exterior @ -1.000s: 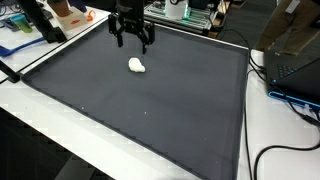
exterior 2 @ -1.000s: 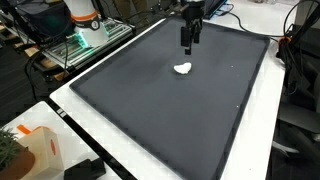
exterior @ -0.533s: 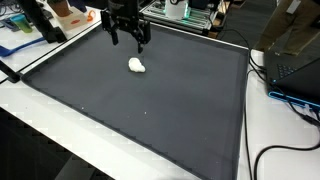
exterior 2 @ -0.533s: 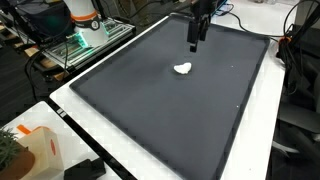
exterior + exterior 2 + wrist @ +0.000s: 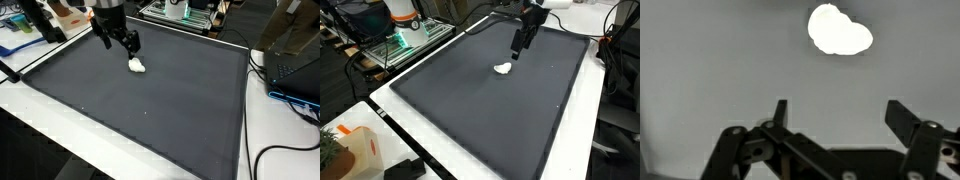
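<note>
Tool (image 5: pixel 120 45) spread wide, nothing gripped, suspended above dark surface (image 5: pixel 160 115) near far edge. White lump (image 5: pixel 136 65) located just beside tool, untouched, clear of fingertips (image 5: pixel 780 105) in wrist view.

Wrist view: gripper (image 5: pixel 837 107) enters from bottom edge, jaws spread wide, nothing between them. White lump (image 5: pixel 840 30) lies on grey mat (image 5: pixel 700 60), apart from the fingertips, beyond the gap, about midway between the two fingers.

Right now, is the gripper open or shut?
Open. In the wrist view the fingers of the gripper stand wide apart with only mat between them; the white lump lies beyond the tips, untouched.
</note>
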Controlling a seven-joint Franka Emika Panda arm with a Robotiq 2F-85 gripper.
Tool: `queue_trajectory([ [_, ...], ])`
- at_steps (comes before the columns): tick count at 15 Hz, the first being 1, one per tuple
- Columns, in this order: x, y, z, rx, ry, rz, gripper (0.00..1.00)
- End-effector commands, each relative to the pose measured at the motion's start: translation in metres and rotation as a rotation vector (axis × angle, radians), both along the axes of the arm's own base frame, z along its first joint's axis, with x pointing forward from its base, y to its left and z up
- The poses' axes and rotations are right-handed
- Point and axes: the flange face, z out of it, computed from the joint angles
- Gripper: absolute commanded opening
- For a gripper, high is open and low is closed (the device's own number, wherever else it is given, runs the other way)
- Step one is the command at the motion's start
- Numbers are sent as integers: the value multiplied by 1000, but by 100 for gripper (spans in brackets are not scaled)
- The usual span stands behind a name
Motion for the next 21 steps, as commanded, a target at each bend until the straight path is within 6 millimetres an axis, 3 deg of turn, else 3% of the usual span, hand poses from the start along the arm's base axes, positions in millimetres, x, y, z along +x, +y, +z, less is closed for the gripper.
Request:
queue_trajectory([
  [1, 18, -7, -7, 35, 74, -51, 100],
  [4, 30, -12, -5, 96, 79, -93, 100],
  [5, 20, -9, -3, 41, 61, -55, 100],
  [10, 31, -13, -2, 84, 70, -94, 100],
  [21, 33, -11, 8, 92, 191, -101, 100],
])
